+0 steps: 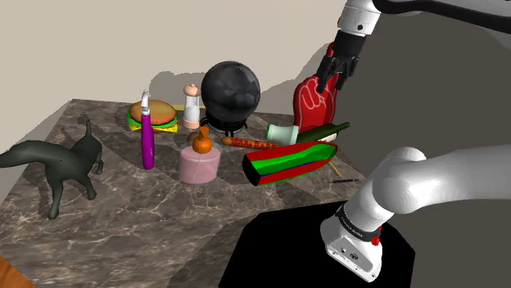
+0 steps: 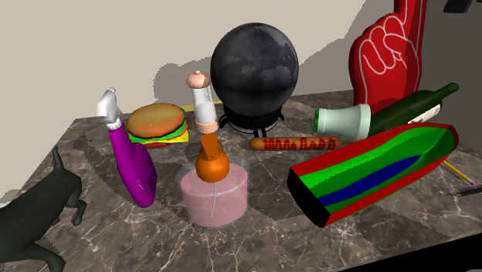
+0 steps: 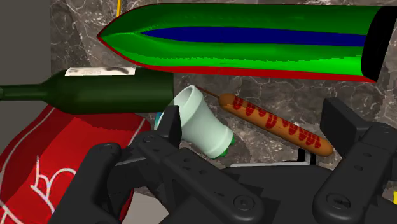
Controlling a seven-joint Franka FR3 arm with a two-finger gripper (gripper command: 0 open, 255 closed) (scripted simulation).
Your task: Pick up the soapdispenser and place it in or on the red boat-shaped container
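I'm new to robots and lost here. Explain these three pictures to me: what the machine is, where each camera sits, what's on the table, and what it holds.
It is a simulated white robot arm standing on a black box. One picture looks over its shoulder, one views the marble table from close by, and one comes from a camera on the arm's hand. On the table are a pink soap dispenser with an orange pump, a red boat-shaped container that is green and blue inside, a green bottle, a sausage, a burger, a black ball, a purple bottle and a dark dog figure. The two black fingers stand apart near a red foam hand, holding nothing.
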